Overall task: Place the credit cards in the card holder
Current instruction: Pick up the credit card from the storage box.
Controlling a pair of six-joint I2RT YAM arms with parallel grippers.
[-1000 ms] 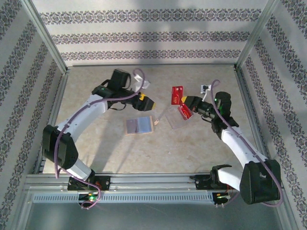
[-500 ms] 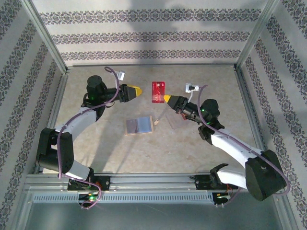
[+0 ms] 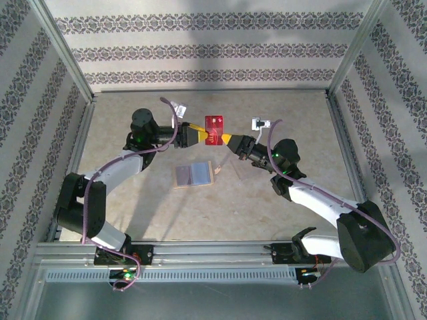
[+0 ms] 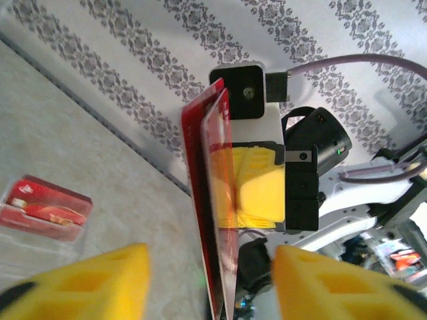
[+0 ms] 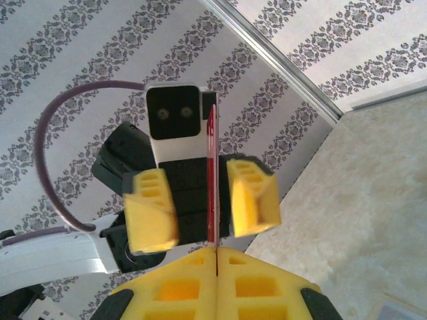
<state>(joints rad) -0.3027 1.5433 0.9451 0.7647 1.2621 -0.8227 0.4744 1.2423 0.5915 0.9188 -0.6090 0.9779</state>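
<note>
A red credit card (image 3: 215,127) hangs in the air above the back of the table, with my right gripper (image 3: 224,138) shut on its right edge. In the right wrist view the card (image 5: 212,175) stands edge-on out of the shut right gripper (image 5: 217,252). My left gripper (image 3: 202,133) faces it from the left, open, one finger on each side of the card (image 4: 215,220) with a gap on both sides. The left gripper (image 4: 210,257) is not touching it. The tan card holder (image 3: 193,175) lies open on the table below, its grey-blue pockets up.
A clear plastic case (image 4: 47,210) with more red cards in it lies flat on the table, right of the card holder (image 3: 243,169). Patterned walls and a metal frame close in the table at the back and sides.
My left arm has risen and turned toward the raised card, so its fingers now straddle it, and its jaws have narrowed. The right gripper has shifted the card slightly left.
</note>
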